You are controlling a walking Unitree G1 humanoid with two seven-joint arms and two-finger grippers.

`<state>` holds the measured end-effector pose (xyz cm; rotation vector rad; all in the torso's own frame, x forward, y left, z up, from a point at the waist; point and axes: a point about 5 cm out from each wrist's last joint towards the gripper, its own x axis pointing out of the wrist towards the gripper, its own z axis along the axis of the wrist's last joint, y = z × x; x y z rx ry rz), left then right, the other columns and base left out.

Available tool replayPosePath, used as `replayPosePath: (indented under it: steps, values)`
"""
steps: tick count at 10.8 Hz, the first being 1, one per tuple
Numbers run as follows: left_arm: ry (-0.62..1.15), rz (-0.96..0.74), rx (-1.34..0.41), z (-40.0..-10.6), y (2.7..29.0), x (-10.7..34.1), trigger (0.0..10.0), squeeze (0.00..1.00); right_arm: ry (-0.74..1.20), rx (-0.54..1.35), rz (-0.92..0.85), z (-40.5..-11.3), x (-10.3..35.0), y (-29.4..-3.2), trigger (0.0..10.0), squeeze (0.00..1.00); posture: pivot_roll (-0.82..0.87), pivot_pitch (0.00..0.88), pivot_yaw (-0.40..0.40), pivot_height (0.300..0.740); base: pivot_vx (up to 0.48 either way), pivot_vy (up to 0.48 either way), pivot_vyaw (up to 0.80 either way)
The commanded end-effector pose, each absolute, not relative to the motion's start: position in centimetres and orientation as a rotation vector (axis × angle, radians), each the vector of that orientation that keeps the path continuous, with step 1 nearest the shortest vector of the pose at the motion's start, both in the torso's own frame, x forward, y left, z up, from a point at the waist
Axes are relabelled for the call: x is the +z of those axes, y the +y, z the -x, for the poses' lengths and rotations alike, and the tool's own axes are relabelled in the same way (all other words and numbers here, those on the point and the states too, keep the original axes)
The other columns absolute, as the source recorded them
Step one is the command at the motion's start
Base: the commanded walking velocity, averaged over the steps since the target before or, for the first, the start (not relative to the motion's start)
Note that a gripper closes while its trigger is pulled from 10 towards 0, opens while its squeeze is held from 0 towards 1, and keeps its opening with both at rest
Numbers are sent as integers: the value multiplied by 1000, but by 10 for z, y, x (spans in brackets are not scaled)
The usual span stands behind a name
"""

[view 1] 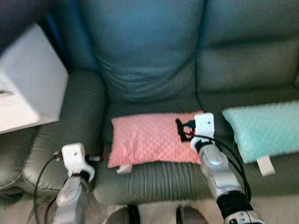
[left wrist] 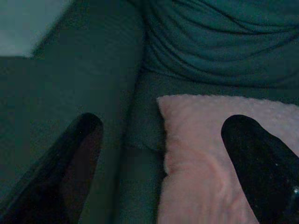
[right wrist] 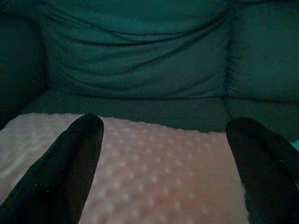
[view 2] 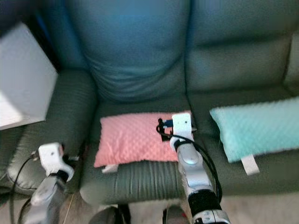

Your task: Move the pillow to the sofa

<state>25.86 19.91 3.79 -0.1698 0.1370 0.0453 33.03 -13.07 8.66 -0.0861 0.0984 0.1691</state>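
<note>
— While we look down from the head camera, we see the pink pillow [view 1: 152, 138] lying flat on the left seat cushion of the dark green sofa [view 1: 154, 60]. It has a dotted surface and a small white label at its front left corner.

— And where are our two pincers?

— Our right pincer [right wrist: 163, 168] is over the right part of the pink pillow, near its right edge. In the right wrist view its two black fingers [right wrist: 70, 163] stand wide apart, with the dotted pink fabric between them, so it is open and holds nothing. We cannot tell if the fingertips touch the fabric.

— And the left one?

— Our left pincer [left wrist: 173, 163] is low, near the front left corner of the seat, beside the sofa's armrest. Its fingers are also spread: one is over the pillow's left end, the other over the armrest beside it.

— What else is around?

— We see a mint green pillow [view 1: 264, 130] on the next seat to the right, apart from the pink one, and a white box [view 1: 28, 84] resting on the left armrest.
</note>
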Motion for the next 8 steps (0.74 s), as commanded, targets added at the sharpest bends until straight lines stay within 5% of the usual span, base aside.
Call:
replayPosePath:
  steps: [1,2,3,4,8]
  values:
    - [122,155,69,-252,206,44,10000,1000,96,218,91,-326,86,-124,10000,1000,-187,96,106,740,0,0,0]
    - [108,143,109,-247,208,48,10000,1000,46,251,134,-324,92,-123,10000,1000,-181,90,106,740,0,0,0]
    - [95,100,146,-243,209,52,10000,247,-34,280,188,-323,103,-121,10000,1000,-179,89,107,740,0,0,0]
    - [82,109,185,-239,209,57,10000,0,-89,271,212,-323,112,-122,10000,1000,-176,84,101,740,0,0,0]
    - [126,135,249,-230,214,62,10000,0,-129,215,218,-321,123,-142,10000,1000,-185,47,83,740,0,0,0]
